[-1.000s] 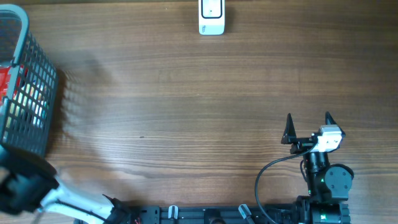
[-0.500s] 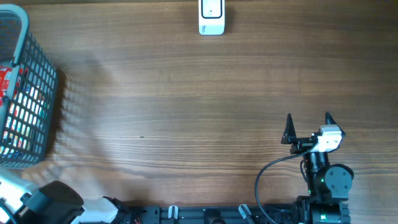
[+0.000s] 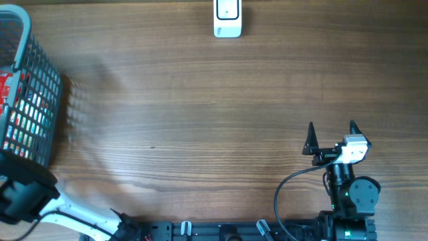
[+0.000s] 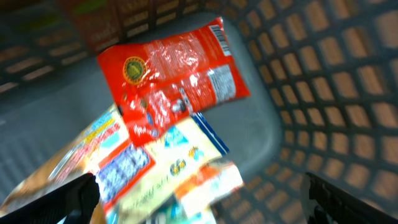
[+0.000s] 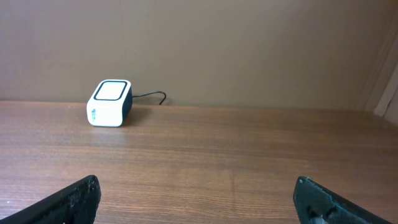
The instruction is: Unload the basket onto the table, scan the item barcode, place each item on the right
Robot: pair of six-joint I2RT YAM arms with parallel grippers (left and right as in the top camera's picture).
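Where the overhead view looks down on the table [image 3: 200, 100], the scanner [image 3: 227, 19] sits at 12 o'clock, the basket [image 3: 40, 87] at 9, and my right gripper [image 3: 331, 134] at 4, spread and empty. Left wrist: my left gripper [image 4: 211, 198] gapes, holding nothing, over the red packet [image 4: 171, 78] lying in the basket among other packets [image 4: 143, 168]. Right wrist: scanner at 10 o'clock, well apart.

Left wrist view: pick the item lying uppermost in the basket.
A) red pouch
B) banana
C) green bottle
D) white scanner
A: the red pouch lies over the lighter packets inside the mesh basket.
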